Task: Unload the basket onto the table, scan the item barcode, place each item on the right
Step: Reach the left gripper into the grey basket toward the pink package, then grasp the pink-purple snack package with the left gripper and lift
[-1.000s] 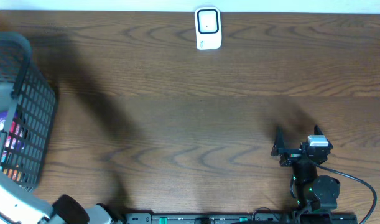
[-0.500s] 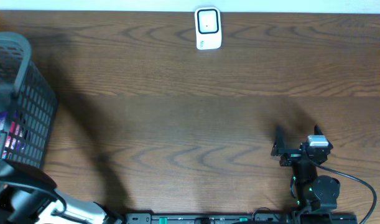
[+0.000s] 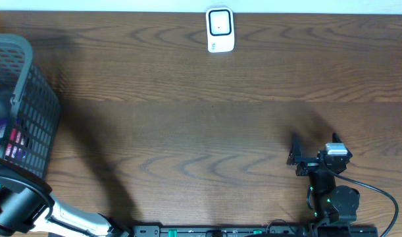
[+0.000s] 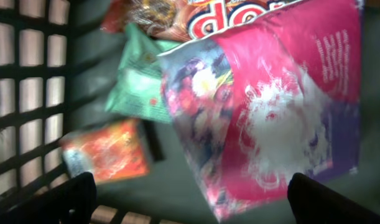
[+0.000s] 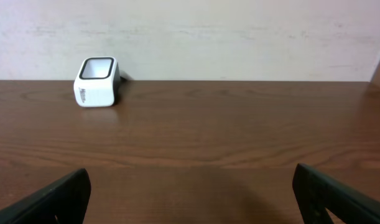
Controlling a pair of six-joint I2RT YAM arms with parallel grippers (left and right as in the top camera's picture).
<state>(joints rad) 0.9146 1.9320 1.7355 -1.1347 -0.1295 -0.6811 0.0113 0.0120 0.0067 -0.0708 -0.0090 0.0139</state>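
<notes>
The items lie in a grey basket [image 3: 31, 108] at the table's left edge: a pink packet [image 4: 283, 106], a green packet [image 4: 140, 87], an orange packet [image 4: 106, 149] and a red-orange snack bag [image 4: 202, 15]. No barcode shows on them. My left gripper [image 4: 190, 202] hangs open above the basket floor, above the pink packet, with nothing between its fingers. The white scanner [image 3: 220, 29] stands at the table's far edge, also seen in the right wrist view [image 5: 97, 81]. My right gripper [image 3: 314, 147] rests open and empty near the front right, pointing at the far edge.
The basket's lattice wall [image 4: 28, 81] stands close on the left of my left gripper. My left arm [image 3: 20, 205] reaches in from the front left corner. Bare wood tabletop [image 3: 207, 125] stretches between basket, scanner and right arm. A pale wall [image 5: 239, 31] rises behind the scanner.
My left arm has shifted at the front left corner, its dark wrist link now showing beside the basket. The right arm and the scanner have not moved.
</notes>
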